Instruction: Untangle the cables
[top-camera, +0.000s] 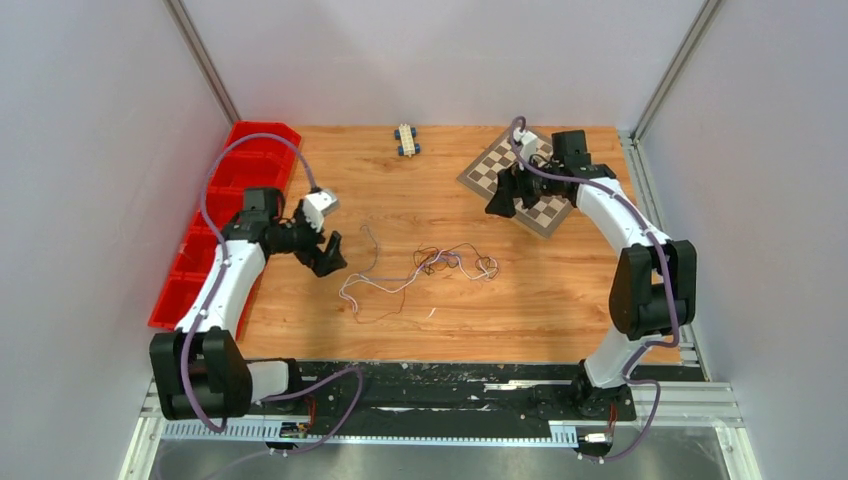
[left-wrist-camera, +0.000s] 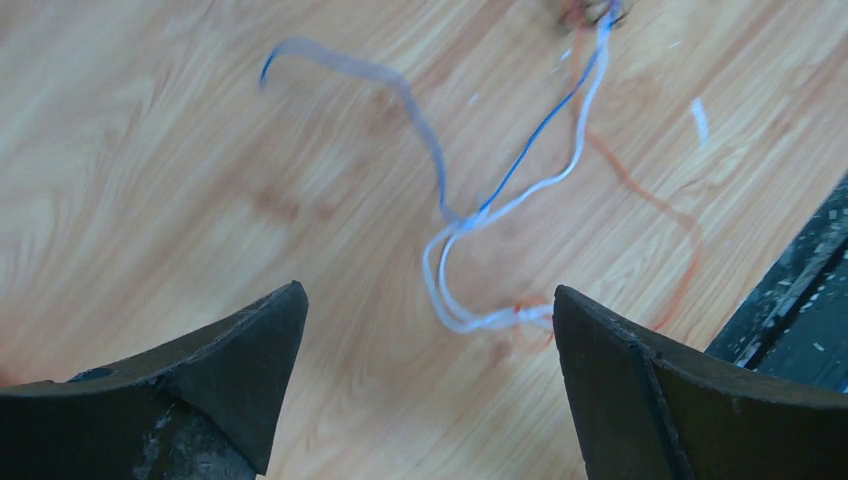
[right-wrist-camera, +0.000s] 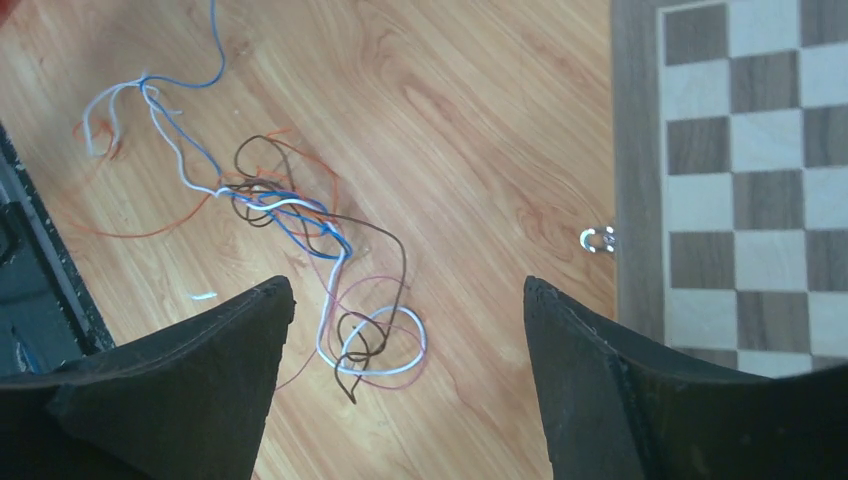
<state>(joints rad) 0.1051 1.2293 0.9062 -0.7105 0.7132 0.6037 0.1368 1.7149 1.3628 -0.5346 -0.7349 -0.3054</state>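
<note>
The cables (top-camera: 440, 262) lie loose on the wooden table between the two arms, thin white, blue, orange, brown and purple strands tangled near the middle. My left gripper (top-camera: 328, 255) hovers at their left end, open. In its wrist view a doubled white strand (left-wrist-camera: 470, 322) runs up to the right fingertip (left-wrist-camera: 600, 340), and nothing is between the jaws (left-wrist-camera: 428, 295). My right gripper (top-camera: 505, 200) hangs open over the chessboard's near-left edge, apart from the wires. Below its jaws (right-wrist-camera: 408, 290) lies a white-and-brown loop (right-wrist-camera: 385, 345), with the main knot (right-wrist-camera: 290, 205) farther off.
Red bins (top-camera: 225, 215) line the table's left edge behind the left arm. A chessboard (top-camera: 520, 180) lies at the back right and a small toy block car (top-camera: 406, 140) at the back centre. A black strip (top-camera: 450, 375) borders the near edge.
</note>
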